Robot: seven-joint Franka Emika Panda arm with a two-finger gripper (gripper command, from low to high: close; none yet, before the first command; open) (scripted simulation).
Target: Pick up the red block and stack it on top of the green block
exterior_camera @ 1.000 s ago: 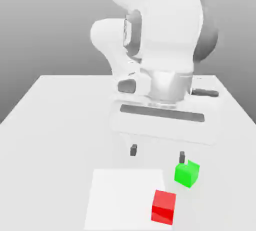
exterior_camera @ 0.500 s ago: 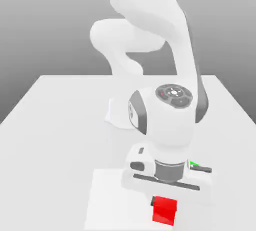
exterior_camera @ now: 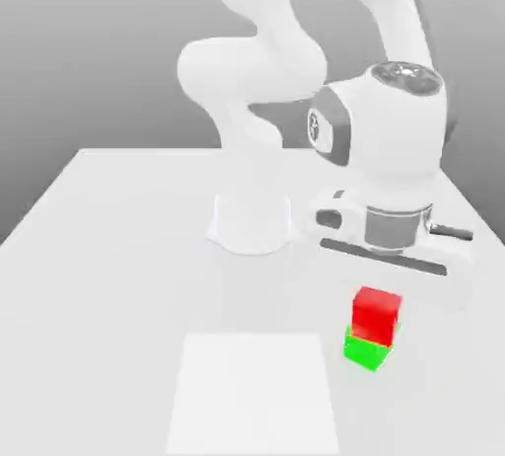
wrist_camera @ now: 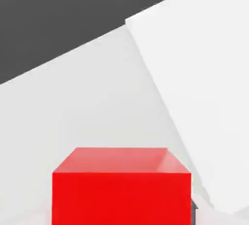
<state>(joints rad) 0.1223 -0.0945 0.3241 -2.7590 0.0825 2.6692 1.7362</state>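
Red block [exterior_camera: 376,316], one; green [exterior_camera: 366,350], one

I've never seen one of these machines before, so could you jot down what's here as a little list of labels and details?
machine: one white robot arm, its gripper over the blocks
gripper: shut on the red block
red block: above the green block, turned a little differently from it
green block: low, at the table
white square: flat, nearer the exterior view's left than the blocks
unclear: whether the two blocks touch
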